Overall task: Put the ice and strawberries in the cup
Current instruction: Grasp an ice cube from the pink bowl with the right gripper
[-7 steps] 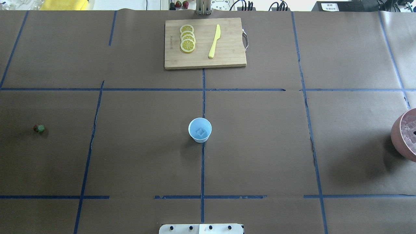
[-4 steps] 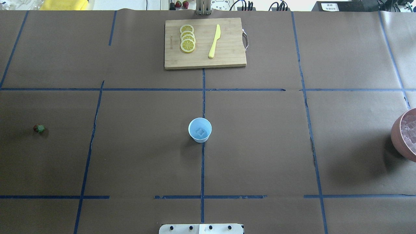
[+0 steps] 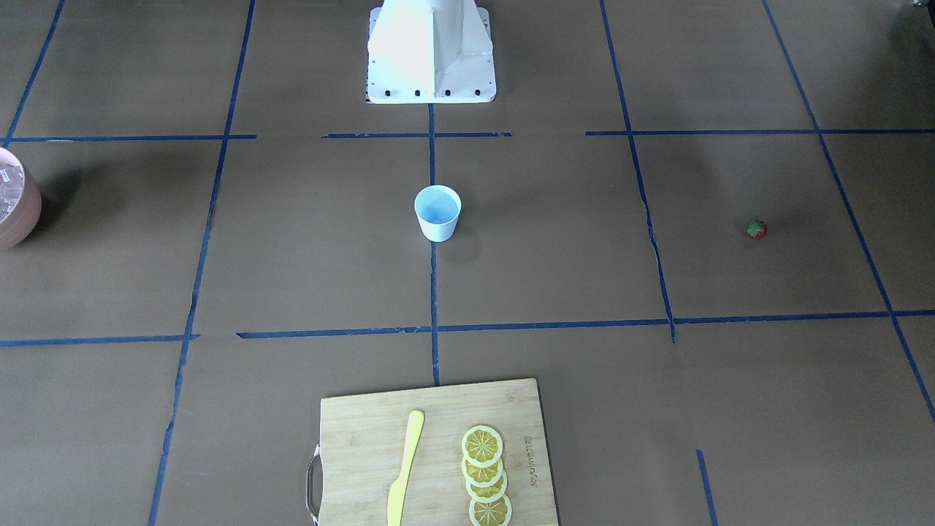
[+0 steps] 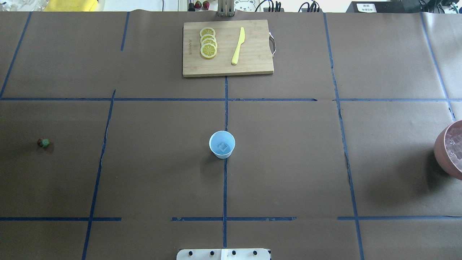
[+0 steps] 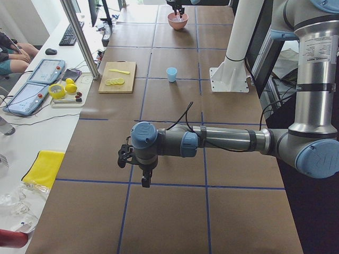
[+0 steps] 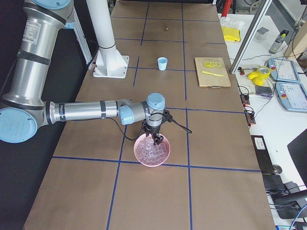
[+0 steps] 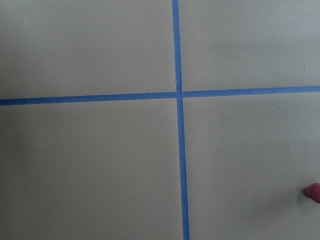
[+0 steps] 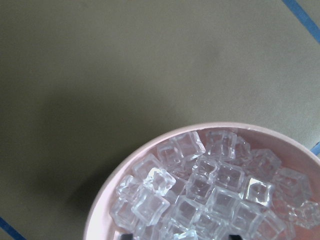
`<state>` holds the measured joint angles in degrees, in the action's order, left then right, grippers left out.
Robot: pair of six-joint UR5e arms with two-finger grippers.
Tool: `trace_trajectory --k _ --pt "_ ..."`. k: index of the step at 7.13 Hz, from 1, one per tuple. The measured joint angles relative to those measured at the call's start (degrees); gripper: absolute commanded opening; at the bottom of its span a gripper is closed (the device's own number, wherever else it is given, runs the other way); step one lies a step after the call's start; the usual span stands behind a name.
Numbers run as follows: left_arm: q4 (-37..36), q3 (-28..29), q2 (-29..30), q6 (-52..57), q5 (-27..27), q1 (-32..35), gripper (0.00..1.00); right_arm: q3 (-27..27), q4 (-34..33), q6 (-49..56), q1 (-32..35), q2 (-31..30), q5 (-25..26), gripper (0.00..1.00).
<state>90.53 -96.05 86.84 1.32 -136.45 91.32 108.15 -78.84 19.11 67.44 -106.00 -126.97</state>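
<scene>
The ice (image 8: 210,195) is glossy and clear; the table cover (image 4: 288,162), matt paper; the cutting board (image 4: 252,66), probably wood.

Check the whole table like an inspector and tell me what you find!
Surface: brown paper table with blue tape lines.
Job's things: cup upright mid-table, one ice cube inside; strawberry alone on the left arm's side; more ice in the pink bowl.
Clutter: board with lemon slices and knife.
Grippers: left gripper over bare table; right gripper over the bowl; left open or shut, cannot tell; right part open.
Cables: one cable loops off the left arm, another off the right wrist.
Surroundings: bench with tablets, yellow cloth, seated person.
</scene>
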Motion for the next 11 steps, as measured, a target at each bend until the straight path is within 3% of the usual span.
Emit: trace_trajectory --k 2,6,11 --pt "0.1 -0.1 0.0 0.0 0.0 0.0 1.0 -0.9 0.1 0.2 0.0 0.1 0.2 0.58" --pt "0.1 -0.1 0.0 0.1 0.0 0.0 1.0 -1.4 0.1 0.1 -0.2 0.1 0.7 0.53" --pt "0.1 0.0 0.0 0.1 0.0 0.0 1.0 -1.9 0.0 0.0 -1.8 0.1 2.3 0.54"
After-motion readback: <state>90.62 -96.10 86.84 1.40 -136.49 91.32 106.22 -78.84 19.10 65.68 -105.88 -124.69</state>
